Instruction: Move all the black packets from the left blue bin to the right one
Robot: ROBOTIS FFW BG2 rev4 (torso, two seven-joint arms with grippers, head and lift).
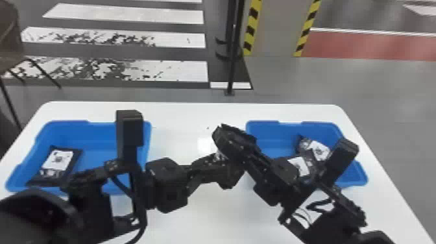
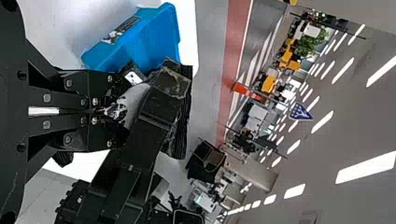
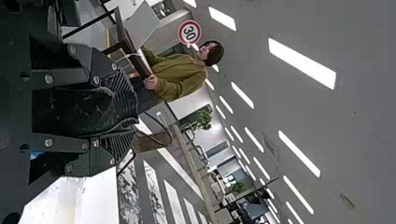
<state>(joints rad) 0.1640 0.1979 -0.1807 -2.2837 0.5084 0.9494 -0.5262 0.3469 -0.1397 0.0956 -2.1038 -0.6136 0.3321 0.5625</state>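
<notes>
Between the bins, my left gripper (image 1: 224, 176) and right gripper (image 1: 228, 139) meet over the table. The left gripper (image 2: 100, 111) is shut on crinkled plastic of a black packet (image 2: 116, 111) at its fingertips. In the right wrist view the right gripper (image 3: 133, 112) is closing on the dark, glossy packet (image 3: 79, 109), which fills the space between its ridged fingers. A black packet with a white label (image 1: 56, 160) lies in the left blue bin (image 1: 97, 129). Labelled black packets (image 1: 319, 150) lie in the right blue bin (image 1: 271, 146), partly behind the right arm.
Both bins stand on a white table (image 1: 194, 113), whose far edge has rounded corners. The left forearm crosses the left bin's near right part; the right forearm crosses the right bin's near side. Beyond the table stands a black pole (image 1: 231, 48), with a chair (image 1: 13, 39) at far left.
</notes>
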